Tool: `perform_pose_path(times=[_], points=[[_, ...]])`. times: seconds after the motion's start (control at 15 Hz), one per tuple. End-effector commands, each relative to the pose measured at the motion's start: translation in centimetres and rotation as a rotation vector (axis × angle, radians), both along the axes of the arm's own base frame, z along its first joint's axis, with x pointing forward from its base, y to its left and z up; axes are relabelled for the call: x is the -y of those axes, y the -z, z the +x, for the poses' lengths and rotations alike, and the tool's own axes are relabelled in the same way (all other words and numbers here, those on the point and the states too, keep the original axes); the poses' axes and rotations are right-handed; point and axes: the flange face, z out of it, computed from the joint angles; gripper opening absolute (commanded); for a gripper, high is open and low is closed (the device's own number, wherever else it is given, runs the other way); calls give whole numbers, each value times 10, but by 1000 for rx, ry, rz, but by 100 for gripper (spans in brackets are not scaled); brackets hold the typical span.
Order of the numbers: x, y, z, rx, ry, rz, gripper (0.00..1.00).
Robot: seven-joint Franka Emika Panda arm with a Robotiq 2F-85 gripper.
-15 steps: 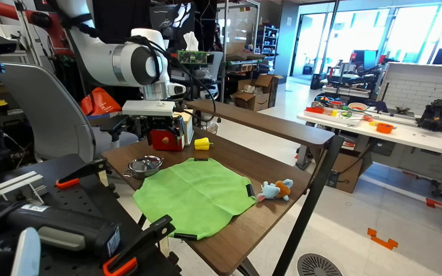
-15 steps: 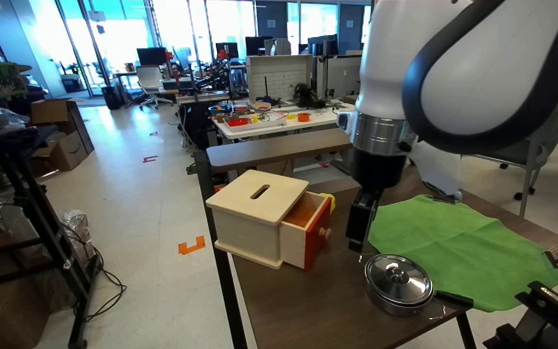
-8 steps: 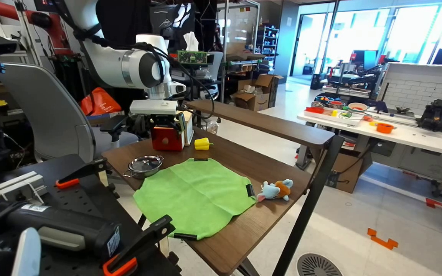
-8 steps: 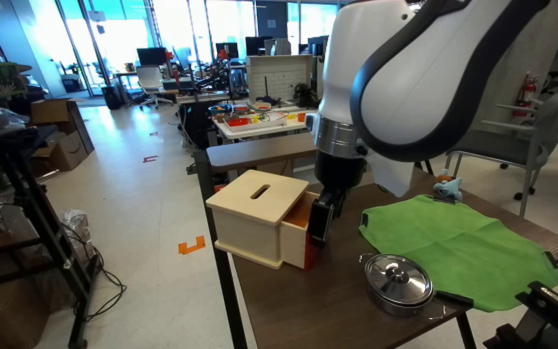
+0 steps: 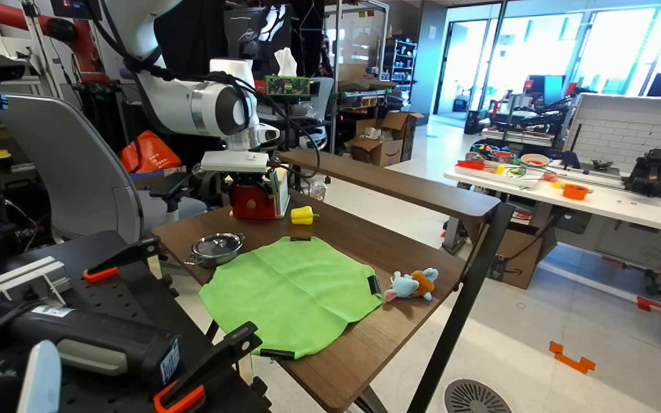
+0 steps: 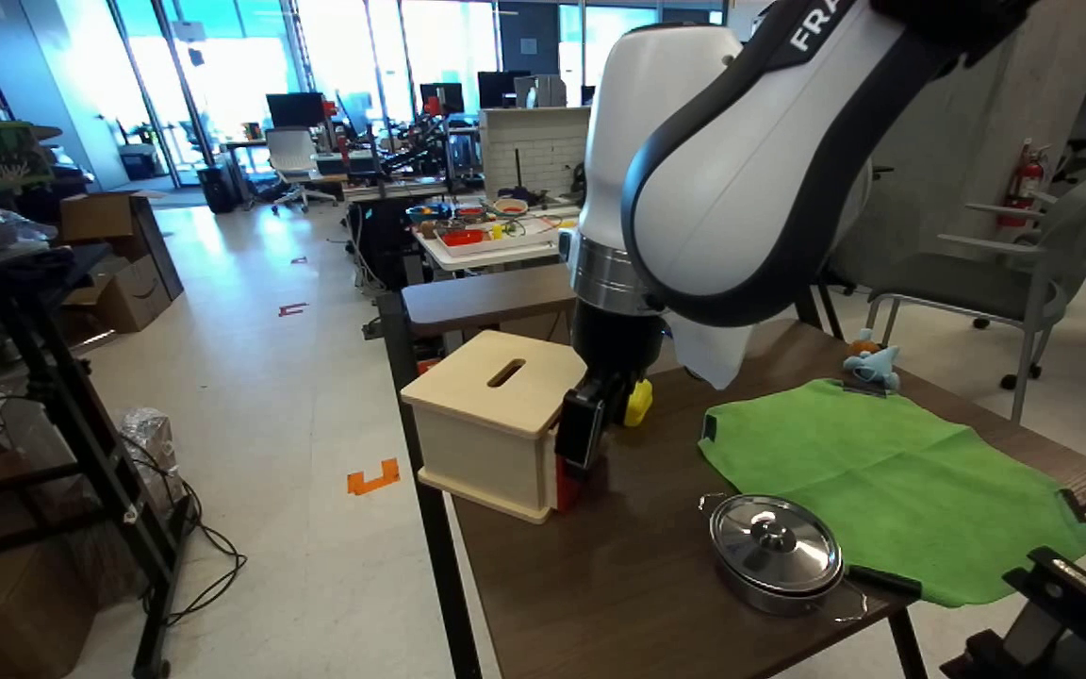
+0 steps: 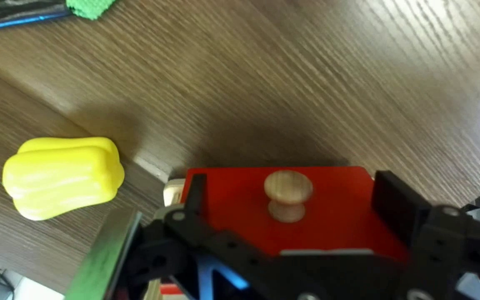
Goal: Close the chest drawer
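Note:
The chest (image 6: 477, 453) is a pale wooden box with a slotted top (image 6: 505, 377). It stands at the table's end. Its drawer has a red front (image 6: 566, 486), which also shows in an exterior view (image 5: 252, 206). The front stands only slightly out from the chest body. In the wrist view, the red front (image 7: 340, 208) has a round wooden knob (image 7: 288, 187). My gripper (image 7: 292, 181) is open, with one finger on each side of the knob and nothing held. In an exterior view the gripper (image 6: 585, 453) is up against the front and hides part of it.
A yellow pepper (image 7: 63, 177) lies beside the chest. A lidded metal pot (image 6: 774, 552) stands near the table edge. A green cloth (image 5: 293, 292) covers much of the table (image 5: 359, 355), and a plush toy (image 5: 413, 284) sits at its far end.
My gripper has moved to the chest and against the drawer front. The drawer, well pulled out before, has slid most of the way into the chest.

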Motion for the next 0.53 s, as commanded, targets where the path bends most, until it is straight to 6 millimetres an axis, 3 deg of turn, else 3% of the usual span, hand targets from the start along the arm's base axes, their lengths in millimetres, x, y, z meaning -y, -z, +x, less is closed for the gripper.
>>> perform_pose_path(times=[0.0, 0.47], points=[[-13, 1, 10, 13, -23, 9, 100], [-10, -4, 13, 40, -19, 19, 100]])
